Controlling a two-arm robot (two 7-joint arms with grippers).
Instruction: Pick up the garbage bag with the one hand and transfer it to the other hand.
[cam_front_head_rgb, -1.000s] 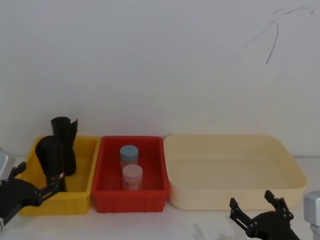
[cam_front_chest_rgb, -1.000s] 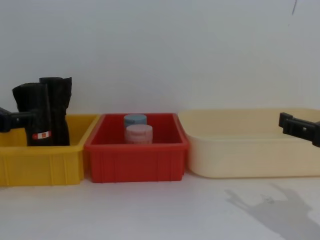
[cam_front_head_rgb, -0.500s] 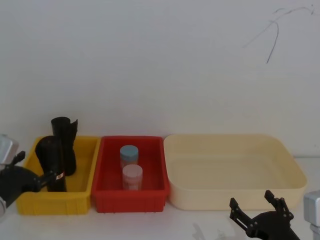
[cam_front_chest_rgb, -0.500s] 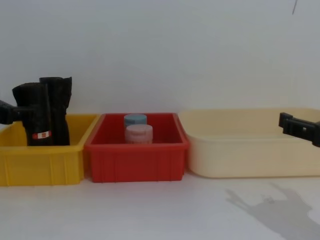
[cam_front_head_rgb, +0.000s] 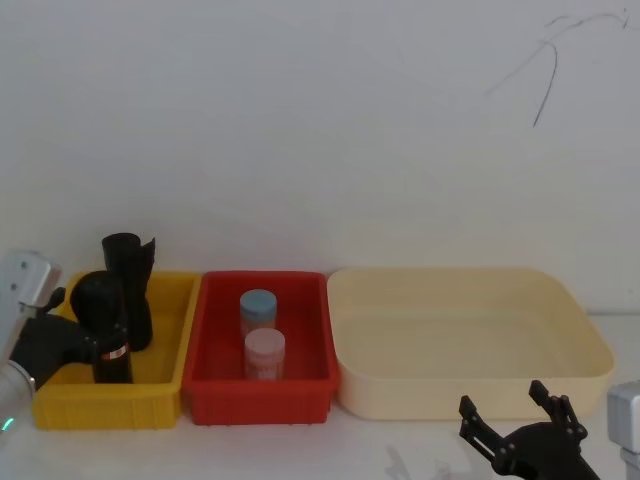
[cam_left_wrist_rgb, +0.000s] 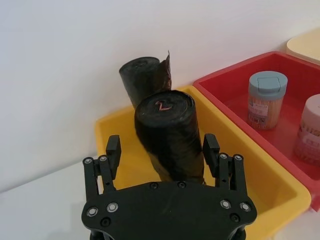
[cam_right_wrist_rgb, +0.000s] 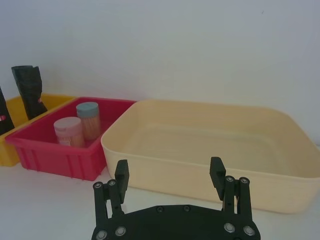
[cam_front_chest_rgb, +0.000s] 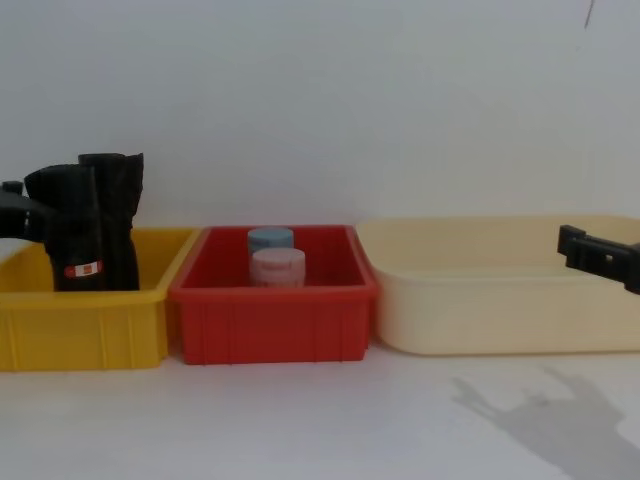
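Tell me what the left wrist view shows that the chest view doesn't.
Left wrist view: the bag roll's top end, with the open left pincer straddling it, a finger each side. Chest view: the roll's red-and-white label, and the right pincer at the right, before the cream tub. Both: that roll and a taller roll upright in the yellow bin; two jars in the red bin.

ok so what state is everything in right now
left claw, open, a finger each side of the garbage bag
right claw, open, holding nothing
garbage bag, upright in the yellow bin
black roll, upright behind it, same bin
blue-lidded jar, upright, lid on, in the red bin
pink-lidded jar, upright, lid on, same bin
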